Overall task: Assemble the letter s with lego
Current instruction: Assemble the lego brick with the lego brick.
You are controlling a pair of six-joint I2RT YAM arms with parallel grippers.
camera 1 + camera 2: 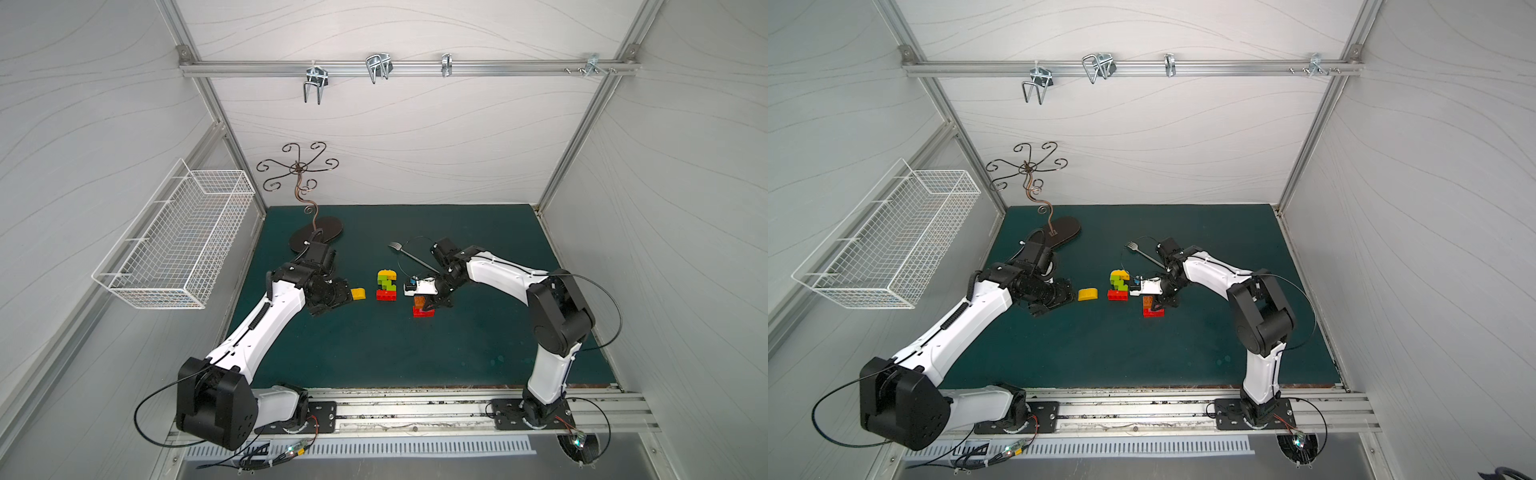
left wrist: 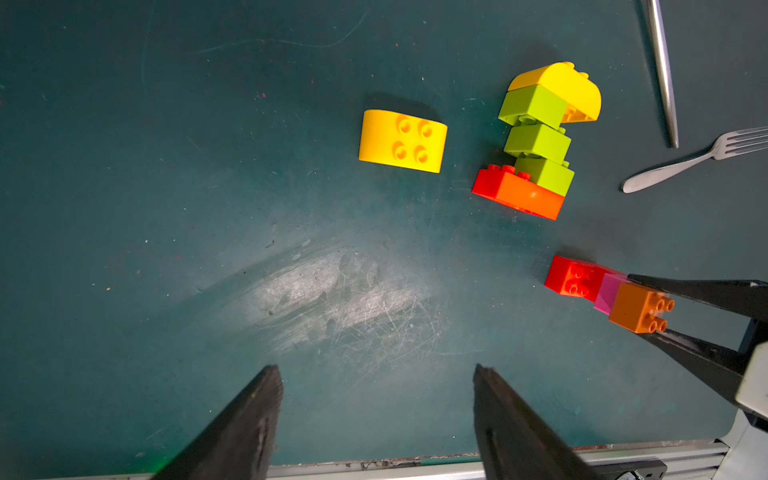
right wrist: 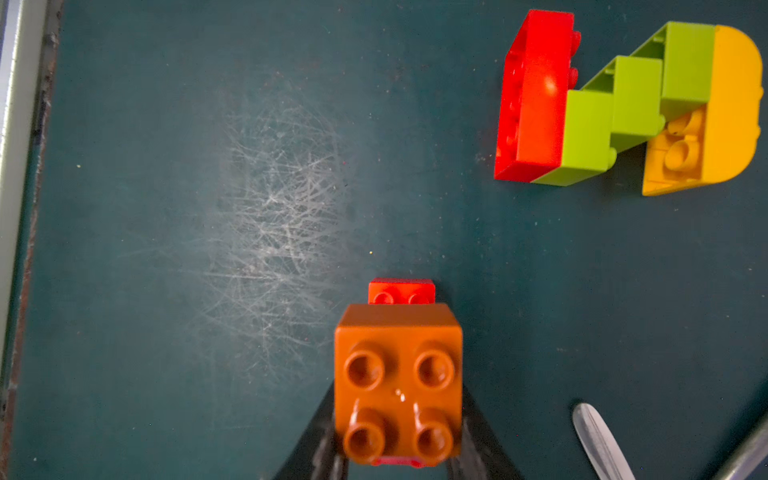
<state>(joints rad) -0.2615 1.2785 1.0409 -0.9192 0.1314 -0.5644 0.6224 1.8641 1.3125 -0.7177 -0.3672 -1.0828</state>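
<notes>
Left gripper (image 2: 376,370) jaws apart, right gripper (image 2: 642,306) clamped, both angled downward

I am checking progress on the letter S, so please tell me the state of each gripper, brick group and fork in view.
left gripper: open, empty.
right gripper: shut on orange brick.
orange brick: gripped, atop pink brick and red brick.
yellow brick: loose on mat, untouched.
green stack: joined to red base and yellow cap, untouched.
fork: lying on mat, untouched.
</notes>
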